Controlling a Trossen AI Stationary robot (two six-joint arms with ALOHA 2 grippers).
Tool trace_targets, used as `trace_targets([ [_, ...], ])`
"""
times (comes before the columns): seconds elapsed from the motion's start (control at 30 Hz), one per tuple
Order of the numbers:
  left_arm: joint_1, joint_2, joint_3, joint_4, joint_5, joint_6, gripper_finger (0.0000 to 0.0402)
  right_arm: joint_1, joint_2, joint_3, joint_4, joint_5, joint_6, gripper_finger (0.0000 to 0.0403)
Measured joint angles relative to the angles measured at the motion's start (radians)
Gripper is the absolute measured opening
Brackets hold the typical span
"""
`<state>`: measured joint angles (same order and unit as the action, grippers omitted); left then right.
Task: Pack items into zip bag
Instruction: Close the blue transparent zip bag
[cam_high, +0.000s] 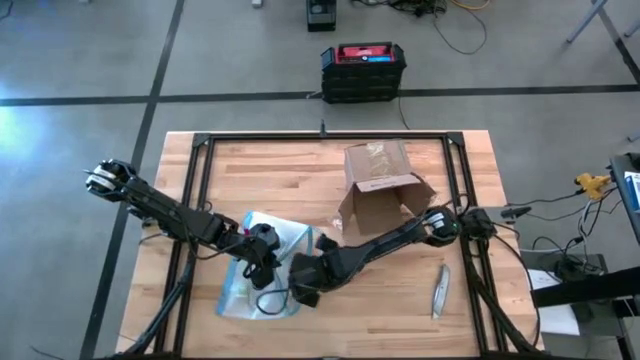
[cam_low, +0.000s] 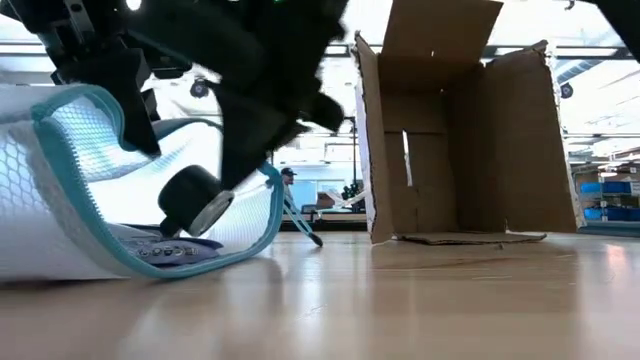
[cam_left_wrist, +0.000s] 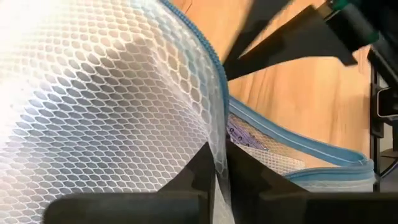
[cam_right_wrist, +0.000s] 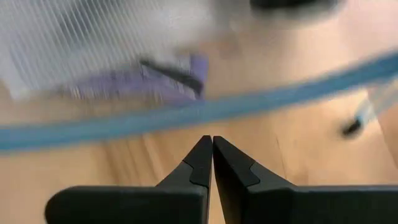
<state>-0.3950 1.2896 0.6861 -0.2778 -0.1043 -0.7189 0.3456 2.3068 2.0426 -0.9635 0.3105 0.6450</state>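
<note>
Both L fingers (cam_left_wrist: 205, 168) pinch zip bag (cam_left_wrist: 112, 112) edge

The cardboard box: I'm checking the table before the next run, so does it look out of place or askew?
Yes. The cardboard box lies tipped on its side, flaps splayed open and its opening facing across the table. In the low view one side flap hangs bent. Nothing looks spilled.

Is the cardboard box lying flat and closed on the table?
No, the cardboard box lies on its side on the table with its flaps open.
</note>
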Motion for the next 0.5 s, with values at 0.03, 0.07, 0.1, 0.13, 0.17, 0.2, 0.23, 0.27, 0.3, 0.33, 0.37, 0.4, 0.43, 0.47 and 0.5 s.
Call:
trace_targets([
  [0.03,0.000,0.000,0.000,0.007,0.014,0.013,0.0055,0.004,-0.004,0.000,-0.027,-0.013,0.027,0.0000],
  [0.07,-0.001,0.000,0.000,0.016,0.027,0.025,0.0067,0.006,-0.007,-0.004,-0.033,-0.028,0.051,0.0000],
  [0.1,-0.001,0.000,0.000,0.029,0.046,0.039,0.0079,0.006,-0.007,-0.007,-0.023,-0.043,0.068,0.0000],
  [0.13,-0.001,0.000,0.000,0.047,0.066,0.055,0.0092,0.006,-0.009,-0.010,-0.006,-0.046,0.072,0.0000],
  [0.17,0.000,-0.001,0.000,0.065,0.086,0.072,0.0105,0.007,-0.009,-0.015,0.013,-0.043,0.074,0.0000],
  [0.2,-0.001,-0.002,0.000,0.090,0.103,0.088,0.0118,0.008,-0.009,-0.016,0.024,-0.032,0.076,0.0000],
  [0.23,-0.002,-0.002,0.002,0.116,0.121,0.104,0.0130,0.008,-0.009,-0.017,0.036,-0.014,0.077,0.0000],
  [0.27,-0.001,-0.002,0.003,0.138,0.136,0.119,0.0142,0.008,-0.009,-0.016,0.043,0.008,0.078,0.0000],
  [0.3,-0.001,-0.002,0.004,0.159,0.150,0.134,0.0153,0.009,-0.012,-0.016,0.032,0.029,0.082,0.0000],
  [0.33,-0.001,-0.002,0.005,0.174,0.156,0.148,0.0164,0.012,-0.017,-0.018,0.011,0.050,0.089,0.0000],
  [0.37,-0.001,-0.002,0.006,0.182,0.156,0.157,0.0174,0.016,-0.027,-0.023,-0.013,0.067,0.095,0.0000],
  [0.4,-0.001,-0.005,0.006,0.180,0.157,0.159,0.0183,0.020,-0.038,-0.028,-0.043,0.083,0.102,0.0000],
  [0.43,-0.001,-0.008,0.006,0.176,0.157,0.157,0.0190,0.026,-0.052,-0.034,-0.077,0.101,0.113,0.0000],
  [0.47,-0.001,-0.010,0.006,0.176,0.157,0.151,0.0197,0.035,-0.068,-0.043,-0.116,0.117,0.124,0.0000],
  [0.5,-0.001,-0.014,0.006,0.177,0.157,0.149,0.0203,0.042,-0.084,-0.054,-0.146,0.132,0.133,0.0000],
])
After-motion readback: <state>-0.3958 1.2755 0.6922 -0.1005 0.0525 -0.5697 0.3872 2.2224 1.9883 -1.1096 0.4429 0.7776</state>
